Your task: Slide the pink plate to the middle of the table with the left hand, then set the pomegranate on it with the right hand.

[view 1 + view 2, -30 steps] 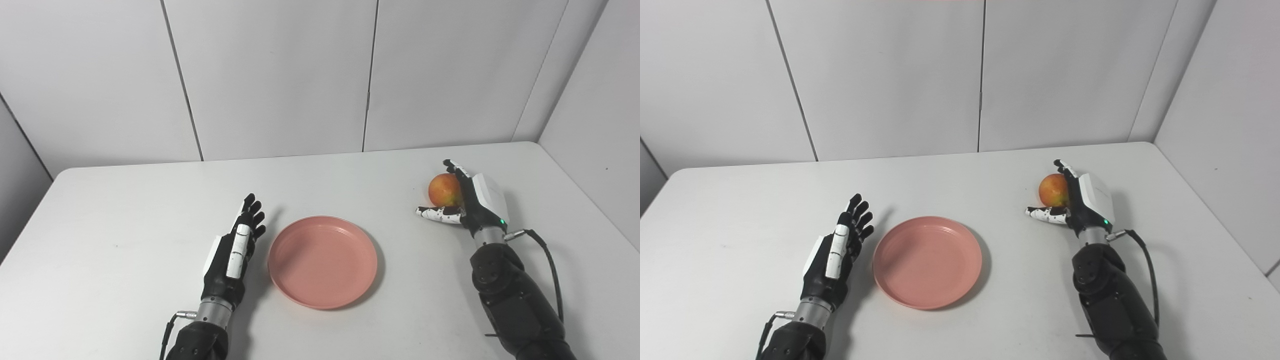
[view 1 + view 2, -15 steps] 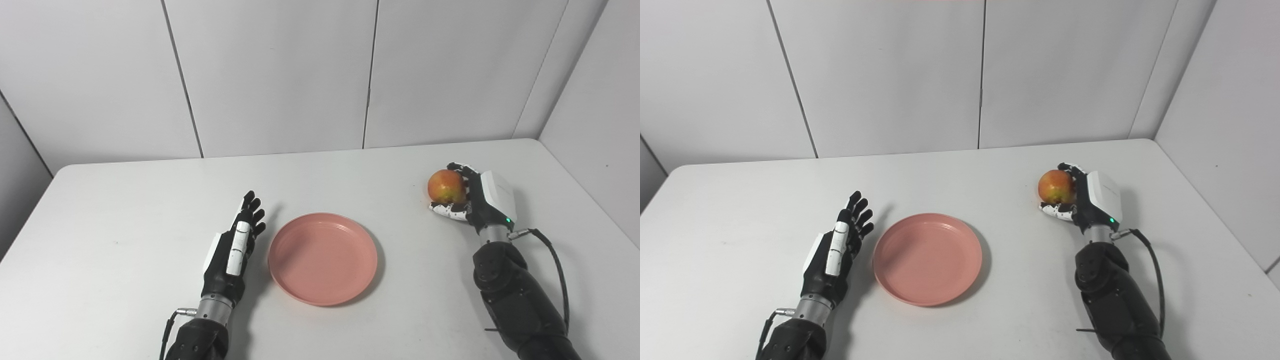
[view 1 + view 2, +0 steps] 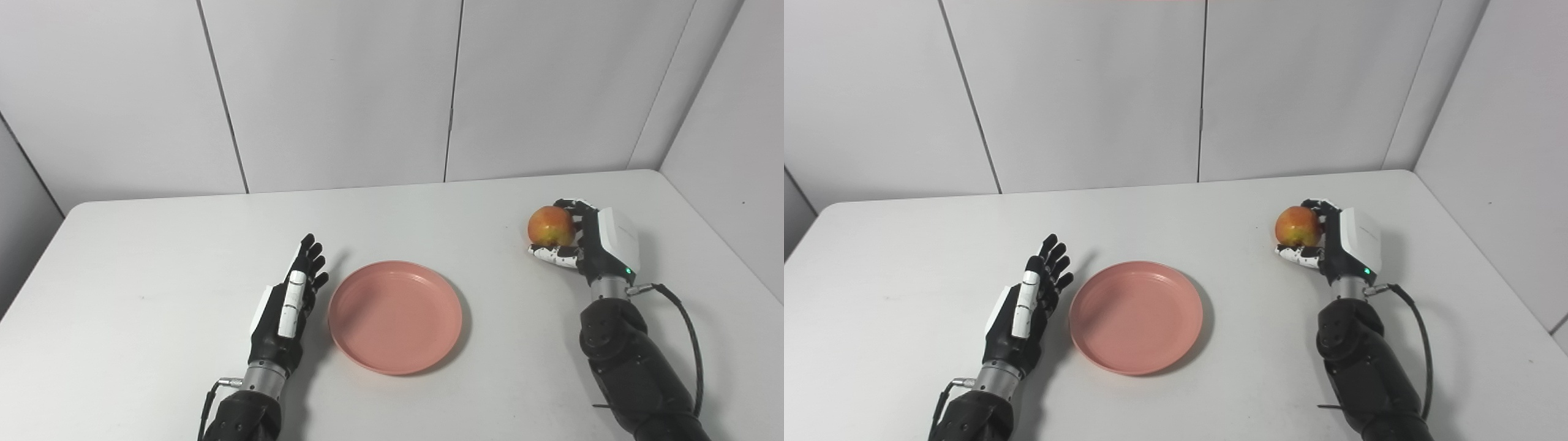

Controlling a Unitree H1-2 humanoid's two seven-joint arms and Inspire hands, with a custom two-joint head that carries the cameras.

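The pink plate lies flat near the middle of the white table. My left hand stands on its edge just left of the plate, fingers straight and apart, holding nothing. My right hand is at the table's right side, shut on the red-yellow pomegranate, thumb under it and fingers curled over its far side. The fruit is still on the table. The same scene shows in the right eye view, with the plate and the pomegranate.
Grey wall panels stand behind the table and along its right side. A black cable loops from my right wrist. The table's far edge runs close behind the pomegranate.
My right hand has closed its fingers and thumb around the pomegranate. The left hand and the plate have stayed in place. The view has shifted a little.
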